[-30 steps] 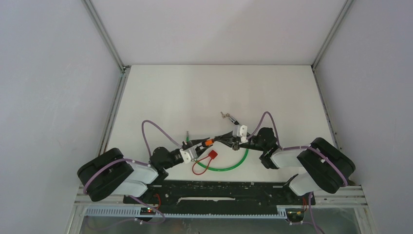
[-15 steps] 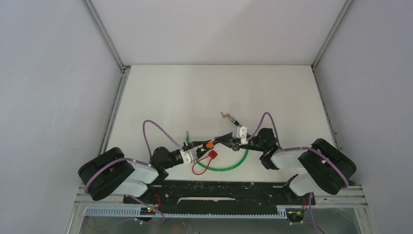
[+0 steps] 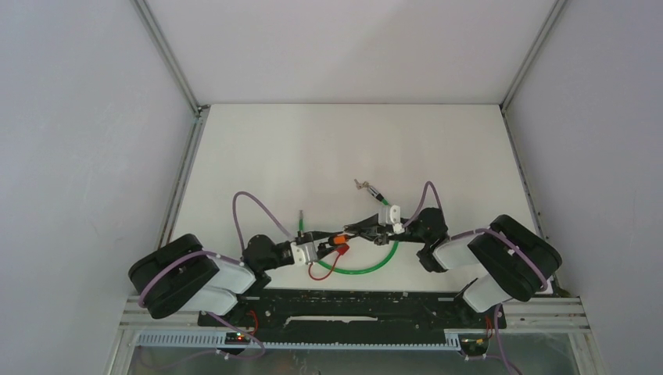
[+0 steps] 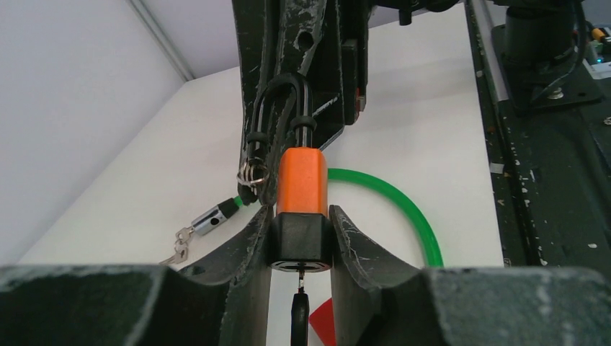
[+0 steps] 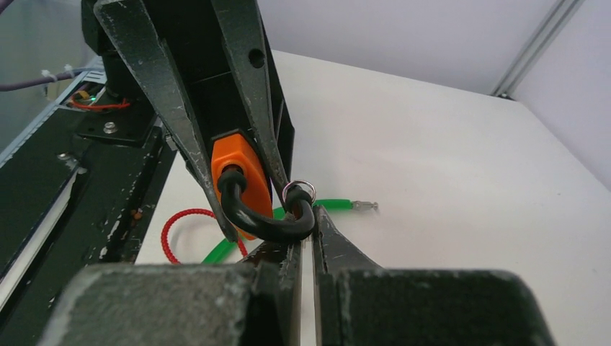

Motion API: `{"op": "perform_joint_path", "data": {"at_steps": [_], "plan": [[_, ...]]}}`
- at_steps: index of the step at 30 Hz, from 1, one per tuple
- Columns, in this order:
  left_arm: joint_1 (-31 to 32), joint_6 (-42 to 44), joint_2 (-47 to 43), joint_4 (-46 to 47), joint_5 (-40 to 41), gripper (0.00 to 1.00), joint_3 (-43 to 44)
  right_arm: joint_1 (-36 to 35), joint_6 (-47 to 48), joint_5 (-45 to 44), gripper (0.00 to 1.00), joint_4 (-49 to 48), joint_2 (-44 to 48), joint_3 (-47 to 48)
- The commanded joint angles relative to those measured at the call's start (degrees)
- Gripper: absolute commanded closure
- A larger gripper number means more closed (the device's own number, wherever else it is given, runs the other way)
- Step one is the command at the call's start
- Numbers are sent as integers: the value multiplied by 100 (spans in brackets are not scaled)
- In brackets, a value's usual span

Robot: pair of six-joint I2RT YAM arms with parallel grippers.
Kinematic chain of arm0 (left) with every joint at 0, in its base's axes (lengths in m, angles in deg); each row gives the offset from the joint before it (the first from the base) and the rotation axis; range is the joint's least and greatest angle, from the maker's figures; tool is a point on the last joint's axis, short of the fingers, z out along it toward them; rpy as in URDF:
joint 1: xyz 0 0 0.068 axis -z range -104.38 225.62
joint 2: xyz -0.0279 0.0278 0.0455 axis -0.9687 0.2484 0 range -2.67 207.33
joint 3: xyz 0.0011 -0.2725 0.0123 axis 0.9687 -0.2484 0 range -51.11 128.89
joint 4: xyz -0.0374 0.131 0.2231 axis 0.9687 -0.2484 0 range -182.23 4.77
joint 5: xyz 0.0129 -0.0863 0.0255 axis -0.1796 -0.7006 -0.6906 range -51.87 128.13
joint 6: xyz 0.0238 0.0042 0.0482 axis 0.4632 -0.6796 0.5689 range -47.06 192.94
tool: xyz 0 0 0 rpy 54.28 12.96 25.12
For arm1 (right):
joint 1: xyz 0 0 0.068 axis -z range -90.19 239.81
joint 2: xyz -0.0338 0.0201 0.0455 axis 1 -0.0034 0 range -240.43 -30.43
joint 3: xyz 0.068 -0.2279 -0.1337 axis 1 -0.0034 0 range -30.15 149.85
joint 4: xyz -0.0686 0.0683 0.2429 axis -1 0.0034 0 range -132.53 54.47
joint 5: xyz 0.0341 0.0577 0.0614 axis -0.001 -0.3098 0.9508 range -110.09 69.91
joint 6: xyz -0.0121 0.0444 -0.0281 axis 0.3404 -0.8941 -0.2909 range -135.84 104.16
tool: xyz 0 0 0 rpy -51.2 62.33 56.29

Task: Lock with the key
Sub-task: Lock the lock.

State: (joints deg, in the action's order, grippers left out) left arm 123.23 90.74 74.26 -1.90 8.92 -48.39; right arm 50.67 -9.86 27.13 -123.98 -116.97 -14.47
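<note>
An orange padlock (image 3: 339, 237) with a black base and black shackle hangs between my two grippers, well above the table. My left gripper (image 4: 301, 216) is shut on the padlock's black base (image 4: 301, 241). A key (image 4: 299, 313) with a black head sticks in the keyhole under the base. My right gripper (image 5: 306, 220) is shut at the end of the black shackle (image 5: 263, 225), which carries a small metal ring (image 5: 298, 192). In the top view the left gripper (image 3: 328, 240) and right gripper (image 3: 358, 231) meet tip to tip at the padlock.
A green cable (image 3: 375, 262) curves on the table under the grippers, with a red tag (image 3: 342, 249) and a red cord (image 5: 173, 223). A silver cylinder with small keys (image 3: 366, 187) lies farther back. The black base rail (image 3: 352, 301) runs along the near edge.
The padlock and both gripper tips have shifted slightly toward the near edge. The right wrist has moved slightly the same way.
</note>
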Motion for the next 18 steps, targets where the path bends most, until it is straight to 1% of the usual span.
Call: {"op": "perform_joint_path", "data": {"at_steps": [1, 9, 10, 11, 14, 15, 18], "plan": [[-26, -109, 45, 693, -368, 100, 260, -6, -87, 260, 100, -414, -180, 179], [-24, -67, 48, 781, -307, 100, 223, -3, -115, 500, 100, -281, -277, 296], [-29, -36, 24, 781, -261, 100, 208, 16, -103, 451, 98, -234, -249, 297], [-27, -13, -7, 781, -188, 100, 186, 35, -89, 310, 91, -111, -207, 295], [-25, 97, -147, 781, 178, 100, 93, 3, 270, -638, 73, 734, 102, 295], [-26, 124, -199, 780, 396, 100, 57, -23, 440, -910, 68, 1072, 248, 302], [-30, 217, -321, 781, 797, 100, -44, -118, 962, -1595, 58, 2046, 615, 390]]}}
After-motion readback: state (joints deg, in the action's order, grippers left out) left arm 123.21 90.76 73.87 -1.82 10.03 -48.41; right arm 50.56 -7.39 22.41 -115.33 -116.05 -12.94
